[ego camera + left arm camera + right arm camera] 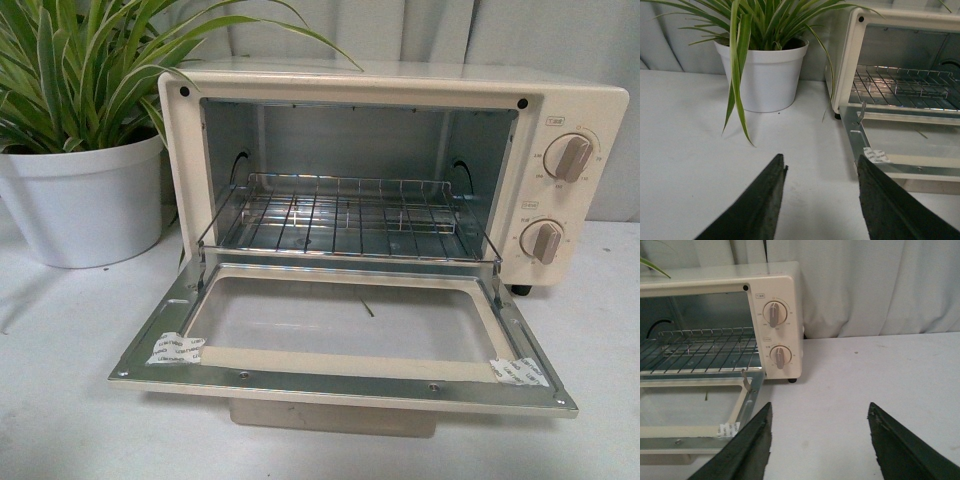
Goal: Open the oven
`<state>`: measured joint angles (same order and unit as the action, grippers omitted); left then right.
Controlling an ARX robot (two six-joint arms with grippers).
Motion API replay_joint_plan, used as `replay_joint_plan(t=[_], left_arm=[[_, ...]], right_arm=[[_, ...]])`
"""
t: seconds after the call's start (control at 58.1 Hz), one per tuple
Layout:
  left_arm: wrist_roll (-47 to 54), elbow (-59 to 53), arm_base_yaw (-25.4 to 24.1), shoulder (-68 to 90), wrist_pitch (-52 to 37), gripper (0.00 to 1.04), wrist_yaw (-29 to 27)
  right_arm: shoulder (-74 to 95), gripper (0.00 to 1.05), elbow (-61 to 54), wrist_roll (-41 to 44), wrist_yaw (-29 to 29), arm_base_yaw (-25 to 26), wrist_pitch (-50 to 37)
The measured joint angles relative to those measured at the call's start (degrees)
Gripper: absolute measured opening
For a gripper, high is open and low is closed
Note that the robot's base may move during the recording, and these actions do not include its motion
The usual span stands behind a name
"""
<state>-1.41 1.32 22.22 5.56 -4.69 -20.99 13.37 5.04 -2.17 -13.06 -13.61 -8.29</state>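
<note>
While the oven (585, 110) door hangs down, left tool (821, 165) spread empty, right tool (820, 412) likewise

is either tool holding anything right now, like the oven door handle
Nothing is held. The left tool and the right tool are both open over bare table, apart from the cream-white boxy toaster oven, whose glass-windowed door already lies folded down.

The oven (400, 90) door (340, 375) lies folded flat over the tabletop (60, 400), leaving the cavity mouth unblocked; inside, the wire rack (350, 215) spans the width, with clear room above it. A potted plant (85, 190) stands close beside the oven's left wall, its leaves arching over that corner. Bare tabletop lies right of the oven. A curtain (880, 285) closes off the back.
</note>
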Motion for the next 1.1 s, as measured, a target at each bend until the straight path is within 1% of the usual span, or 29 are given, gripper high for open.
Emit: replay_joint_plan(t=[0.034,0.069,0.103,0.155,0.172,0.207,0.241,0.275,0.31,0.361,0.396,0.43,0.499,1.033,1.05,1.084,1.101], left_arm=[[0.3,-0.6,-1.9,-1.2,0.9,0.38,1.9],[0.4,-0.6,-4.0,-2.0,1.6,0.29,3.8],[0.5,-0.6,-5.2,-2.6,1.9,0.23,4.9],[0.6,-0.6,-7.5,-3.4,2.6,0.13,6.8],[0.6,-0.6,-7.8,-3.4,2.7,0.11,7.1],[0.7,-0.6,-9.1,-3.8,3.0,0.04,8.4],[0.8,-0.6,-10.0,-4.0,3.2,0.04,9.4],[0.8,-0.6,-11.0,-4.2,3.5,0.04,10.4],[0.9,-0.6,-11.7,-4.3,3.6,0.04,11.0],[0.9,-0.6,-13.0,-4.6,3.9,0.04,12.5],[1.0,-0.6,-16.0,-5.0,4.4,0.04,16.9],[1.0,-0.6,-18.4,-5.2,4.6,0.04,19.3],[1.0,-0.6,-21.7,-5.3,4.7,0.04,20.2],[1.0,-0.6,-22.0,-5.4,4.7,0.04,20.8],[1.0,-0.6,-22.0,-5.4,4.7,0.07,20.8],[1.0,-0.6,-22.0,-5.4,4.7,0.14,20.8],[1.0,-0.6,-22.0,-5.4,4.7,0.18,20.8]], right_arm=[[-0.8,0.43,-0.3,0.6,0.8,0.9,0.5],[-3.5,0.35,-0.3,0.9,0.9,1.3,4.3],[-6.2,0.28,-0.8,1.2,2.1,2.1,7.0],[-8.4,0.19,-1.3,1.5,3.0,3.0,7.8],[-8.9,0.15,-1.3,1.6,3.8,3.5,7.9],[-9.4,0.1,-1.3,1.6,4.5,4.4,7.9],[-10.0,0.04,-1.4,1.7,8.5,6.8,8.3],[-10.2,0.01,-1.6,2.0,11.0,9.3,8.5],[-10.4,0.01,-1.9,2.0,12.5,11.8,8.6],[-10.6,0.01,-2.1,1.9,12.4,13.1,8.6],[-10.8,0.01,-2.2,1.9,12.5,13.3,8.6],[-11.0,0.01,-2.3,2.0,12.8,13.4,8.6],[-12.7,0.01,-4.1,2.0,13.1,13.4,8.4],[-13.2,0.01,-4.6,2.0,13.0,13.4,8.5],[-13.2,0.02,-4.6,2.0,13.0,13.4,8.5],[-13.2,0.1,-4.6,2.0,13.0,13.4,8.5],[-13.2,0.12,-4.6,2.0,13.0,13.4,8.5]])
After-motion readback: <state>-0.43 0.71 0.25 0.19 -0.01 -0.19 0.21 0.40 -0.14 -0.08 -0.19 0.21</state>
